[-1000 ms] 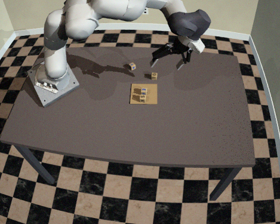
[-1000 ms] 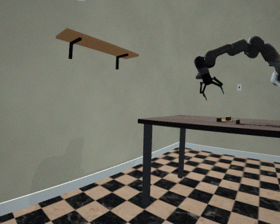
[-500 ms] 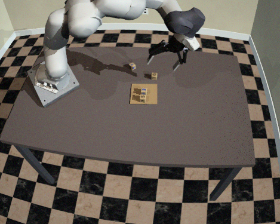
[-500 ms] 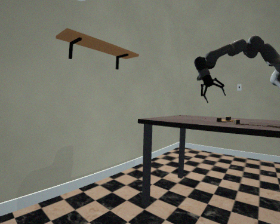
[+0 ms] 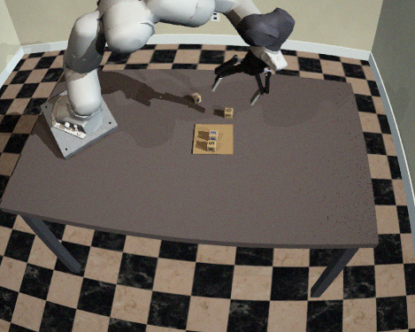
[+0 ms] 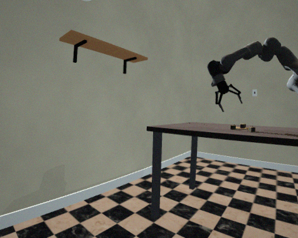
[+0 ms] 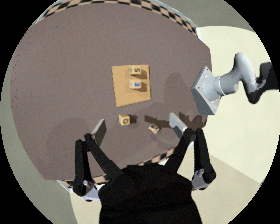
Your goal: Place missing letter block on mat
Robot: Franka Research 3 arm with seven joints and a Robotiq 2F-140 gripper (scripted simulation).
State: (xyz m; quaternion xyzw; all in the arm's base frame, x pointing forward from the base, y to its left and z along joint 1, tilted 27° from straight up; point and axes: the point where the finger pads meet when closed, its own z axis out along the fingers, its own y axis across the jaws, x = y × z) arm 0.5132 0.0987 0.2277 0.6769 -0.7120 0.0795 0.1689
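The mat (image 5: 226,147) (image 7: 121,96) lies flat on the table. On it stand the S block (image 5: 211,146) (image 7: 135,70) and, beside it, the E block (image 5: 213,135) (image 7: 135,84), with blue on top. Off the mat, a block with a round, O-like letter (image 5: 228,112) (image 7: 125,120) stands near the mat's edge. Another block (image 5: 196,98) (image 7: 154,128) sits turned at an angle, nearer the robot's base; its letters are too small to read. My gripper (image 5: 234,95) (image 6: 232,107) (image 7: 137,122) is wide open and empty, high above the table on the side of the two loose blocks.
The table (image 5: 269,190) (image 6: 209,128) extends around the mat. The robot's base plate (image 5: 105,126) (image 7: 205,92) stands at the table's end. A wall shelf (image 6: 104,47) hangs well away from the arm. The arm's shadow falls near the turned block.
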